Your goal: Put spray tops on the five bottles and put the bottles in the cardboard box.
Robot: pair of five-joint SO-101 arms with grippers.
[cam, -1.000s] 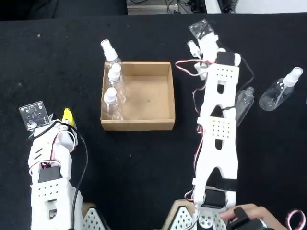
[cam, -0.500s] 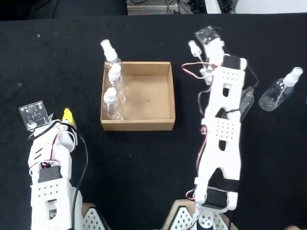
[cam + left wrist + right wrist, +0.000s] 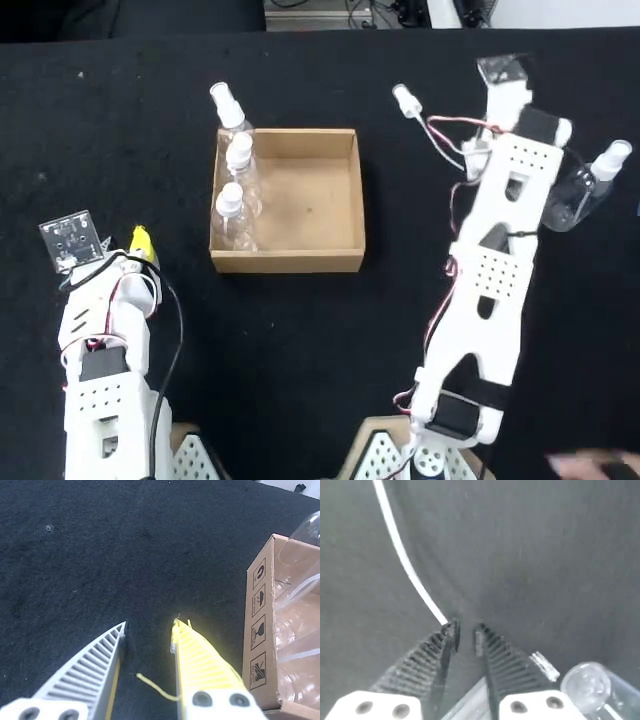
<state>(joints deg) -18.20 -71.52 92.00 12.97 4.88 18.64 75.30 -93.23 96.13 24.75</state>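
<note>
**Bottle collection in hand**

Judged step: collecting clear plastic bottle with white spray top (image 3: 580, 192), upper right. Lies diagonally, top toward upper right. Right gripper (image 3: 465, 630) barely parted, empty; wider opening required next. Left gripper (image 3: 149, 625) parted, empty, lower left. Loose white spray top (image 3: 405, 98) upper centre.

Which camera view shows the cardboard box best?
The high view: it looks straight down on the whole cardboard box, all four walls, with bottles along one side. The left wrist view catches just one outer wall and clear bottles behind it. The right wrist view faces the dark tabletop.
</note>
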